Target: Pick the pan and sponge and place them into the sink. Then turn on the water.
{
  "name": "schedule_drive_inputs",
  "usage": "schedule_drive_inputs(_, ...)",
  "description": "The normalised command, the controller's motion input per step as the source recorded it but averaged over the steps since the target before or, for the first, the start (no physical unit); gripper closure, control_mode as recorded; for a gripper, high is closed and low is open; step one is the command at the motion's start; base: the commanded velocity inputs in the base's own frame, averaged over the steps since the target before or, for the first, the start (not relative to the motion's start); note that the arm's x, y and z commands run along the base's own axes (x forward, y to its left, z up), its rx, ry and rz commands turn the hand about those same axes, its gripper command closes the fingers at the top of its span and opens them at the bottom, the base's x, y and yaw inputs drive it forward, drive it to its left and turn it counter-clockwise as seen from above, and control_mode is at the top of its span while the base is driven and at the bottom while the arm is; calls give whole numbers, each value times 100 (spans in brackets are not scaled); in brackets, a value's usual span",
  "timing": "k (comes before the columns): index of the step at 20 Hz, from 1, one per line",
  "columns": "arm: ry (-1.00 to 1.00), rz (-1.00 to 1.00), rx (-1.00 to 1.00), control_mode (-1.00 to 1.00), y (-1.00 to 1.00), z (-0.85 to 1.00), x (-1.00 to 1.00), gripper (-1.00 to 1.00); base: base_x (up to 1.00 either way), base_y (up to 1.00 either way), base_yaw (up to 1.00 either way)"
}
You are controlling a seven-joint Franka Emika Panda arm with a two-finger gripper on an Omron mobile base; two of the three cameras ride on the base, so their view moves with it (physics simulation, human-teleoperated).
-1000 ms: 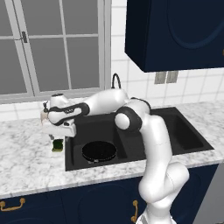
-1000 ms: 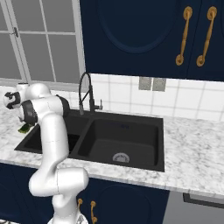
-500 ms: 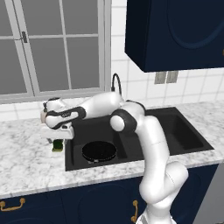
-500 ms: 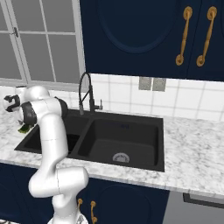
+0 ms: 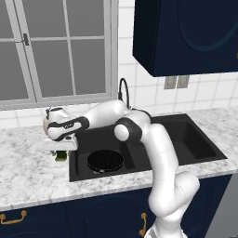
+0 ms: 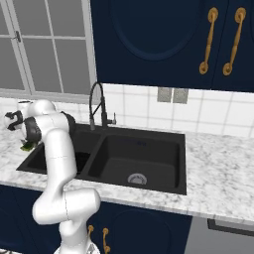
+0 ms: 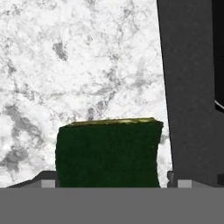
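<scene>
The green-and-yellow sponge (image 5: pixel 60 157) lies on the marble counter just left of the sink (image 5: pixel 200 160); it also shows as a green block (image 7: pixel 108 154) and low at the far left (image 6: pixel 27 145). My gripper (image 5: pixel 59 149) is down over it, jaws open, one fingertip (image 7: pixel 48 183) at each side of the sponge (image 7: pixel 183 183). The left one is at its edge and a thin gap remains at the right. The black pan (image 5: pixel 105 160) sits flat in the sink's left basin. No water runs from the arched faucet (image 5: pixel 123 90).
The sink's dark rim (image 7: pixel 188 87) runs close along one side of the sponge. A window and tiled wall stand behind the counter (image 5: pixel 28 172). The right basin (image 6: pixel 144 158) holds just its metal drain. Navy cabinets hang above.
The hand has dropped lower onto the sponge, and the jaws have begun to narrow around it. Pan and sponge have not moved.
</scene>
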Motion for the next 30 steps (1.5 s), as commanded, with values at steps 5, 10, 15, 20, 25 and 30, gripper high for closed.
schedule_drive_inputs(5,0,1,0,-100,0,-9,0,100,0,0,0)
schedule_drive_inputs(10,-5,0,0,-100,-19,11,0,100,0,0,0)
schedule_drive_inputs(15,-1,-2,0,-100,-86,61,0,100,0,0,0)
schedule_drive_inputs(20,0,0,0,-100,-100,22,0,100,0,0,0)
schedule_drive_inputs(25,0,0,3,-100,-94,-12,0,100,0,0,0)
schedule_drive_inputs(30,0,0,5,-100,-60,-71,2,100,0,0,0)
